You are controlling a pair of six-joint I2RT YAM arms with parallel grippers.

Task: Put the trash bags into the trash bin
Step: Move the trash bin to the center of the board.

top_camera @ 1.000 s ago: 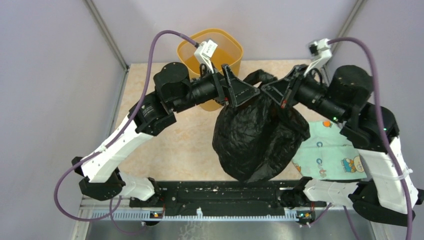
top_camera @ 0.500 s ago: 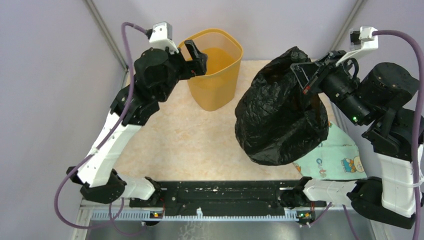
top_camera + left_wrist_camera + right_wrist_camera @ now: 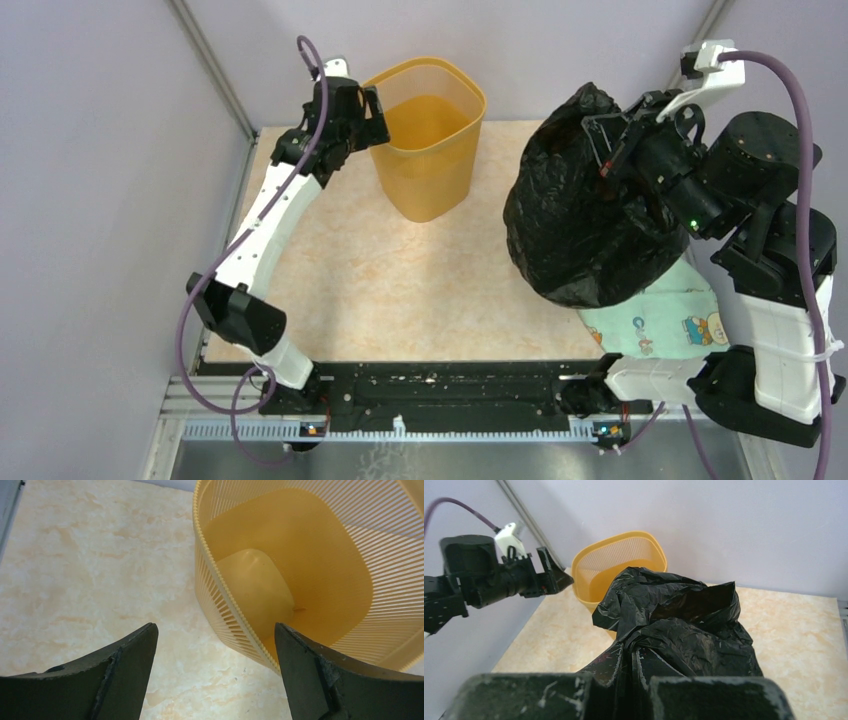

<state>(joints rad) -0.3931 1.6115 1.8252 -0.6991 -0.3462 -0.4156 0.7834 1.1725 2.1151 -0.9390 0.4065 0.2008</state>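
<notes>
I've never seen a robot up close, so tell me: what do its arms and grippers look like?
The left arm and right arm have white shells and chunky black joints, and a purple cable loops along each. The left gripper and right gripper each have two broad, scuffed black fingers, with a small white block mounted behind.

You have bare tabletop (image 3: 400, 290) between the trash bin (image 3: 432, 190) and the hanging trash bag (image 3: 585, 235); the left gripper (image 3: 362, 105) crowds the bin's left rim.
</notes>
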